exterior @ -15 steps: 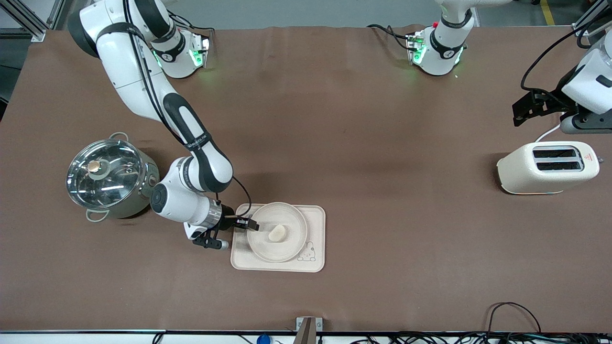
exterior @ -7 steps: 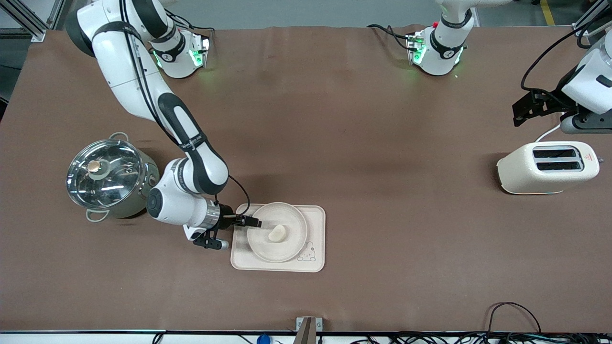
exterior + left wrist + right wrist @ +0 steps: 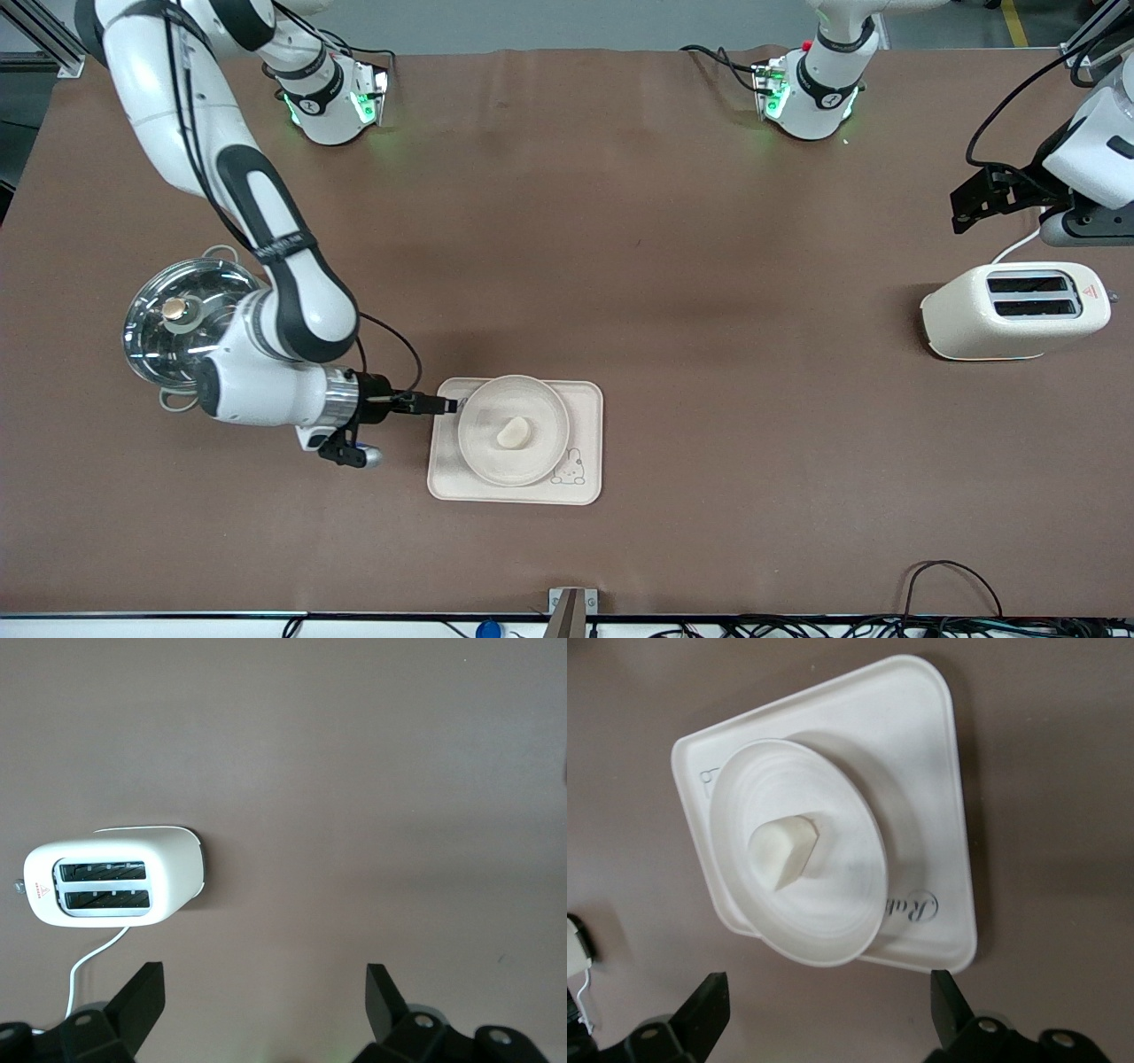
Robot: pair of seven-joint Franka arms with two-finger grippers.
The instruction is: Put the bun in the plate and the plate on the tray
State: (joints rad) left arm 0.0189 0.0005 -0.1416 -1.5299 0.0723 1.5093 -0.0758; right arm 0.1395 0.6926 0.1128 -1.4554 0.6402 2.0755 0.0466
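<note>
The bun [image 3: 514, 432] lies in the plate [image 3: 547, 400], which sits on the tray [image 3: 586, 403] toward the table's front edge, so the task looks done. The right gripper [image 3: 450, 406], beside the tray's edge, is spread wide and empty, apparently clear of the plate rim. The left gripper [image 3: 266, 997] waits open above the toaster [image 3: 1014, 310].

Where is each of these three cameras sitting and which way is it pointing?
Front view: high across the table, facing both bases; shows the pot, the toaster, both arms, and the right gripper open at the tray's edge.
Left wrist view: on the waiting left arm, looking down on the toaster; left gripper open.
Right wrist view: looks down on the bun in the plate on the tray; its fingers show.
Shared: front and right wrist views both show the bun, plate and tray.
</note>
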